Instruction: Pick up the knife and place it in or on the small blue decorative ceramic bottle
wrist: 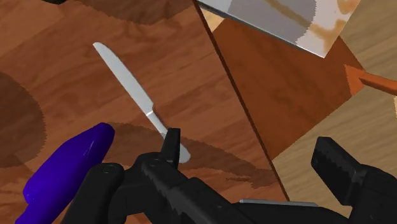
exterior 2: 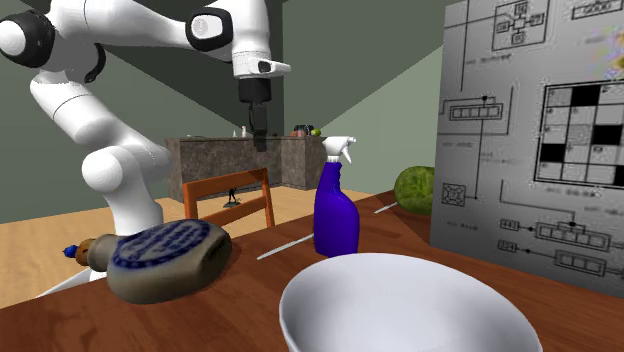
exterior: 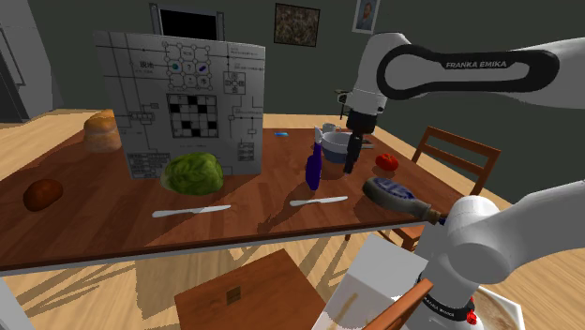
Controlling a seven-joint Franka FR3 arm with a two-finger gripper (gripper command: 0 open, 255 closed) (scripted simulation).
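Gripper [exterior: 351,169] is hanging over the table [exterior: 94,234] w/ fingers [wrist: 170,143] apart, holding nothing. Knife [wrist: 137,95] is lying flat just by the blue spray bottle [wrist: 63,168].

Dark grey-green walls [exterior: 75,28]; two framed pictures [exterior: 296,23] upper centre of shoulder view. Light wooden plank floor [exterior: 84,291] lower left. Reddish-brown wooden table [exterior: 103,230] across middle; brown slatted wooden chair [exterior: 461,142] at right.

Silver knife [exterior: 317,201] flat on table [exterior: 112,225]; grey-blue ceramic bottle [exterior: 394,195] lying on side nearby.
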